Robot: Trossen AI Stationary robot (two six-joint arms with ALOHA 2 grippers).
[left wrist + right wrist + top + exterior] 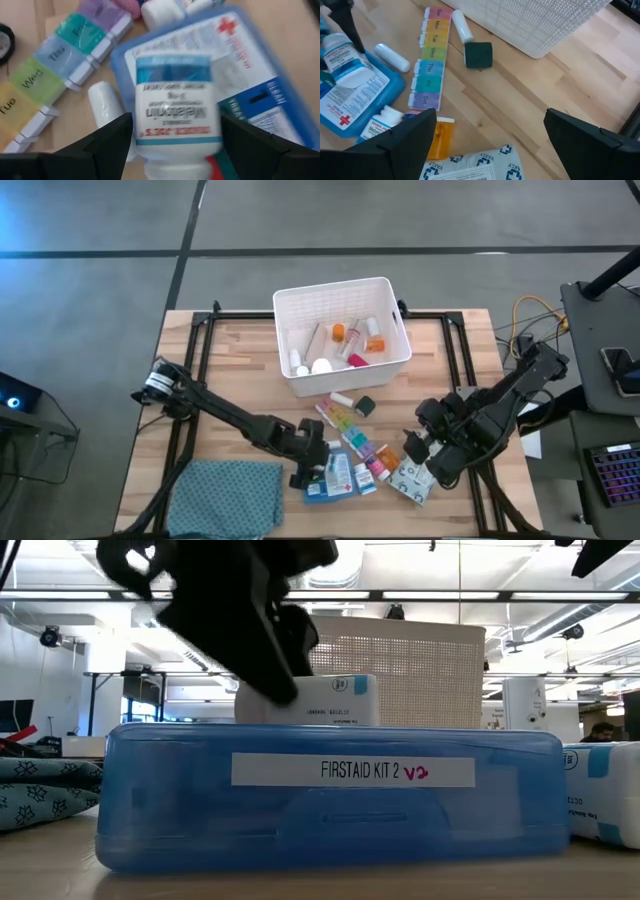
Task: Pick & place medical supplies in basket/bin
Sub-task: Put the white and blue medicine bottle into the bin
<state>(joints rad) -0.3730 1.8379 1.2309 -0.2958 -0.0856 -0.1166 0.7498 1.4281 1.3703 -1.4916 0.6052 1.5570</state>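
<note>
Wooden tabletop [240, 370] is cluttered. Left gripper [172, 132] has its fingers closed around a white melatonin bottle [175, 107], holding it over the blue first-aid box [260, 85]. Right gripper [490, 132] hangs wide apart well above the wipes pack [470, 167]. White bin [385, 295] is beyond both.

High view: overhead, straight down, covering the whole table [240, 345]. Low view: at tabletop level, very close to the first-aid box [330, 795], facing the room behind. Left wrist view: close above the same box [250, 85]. Right wrist view: farther off, sharing the box [350, 107] and pill organiser [431, 57].
</note>
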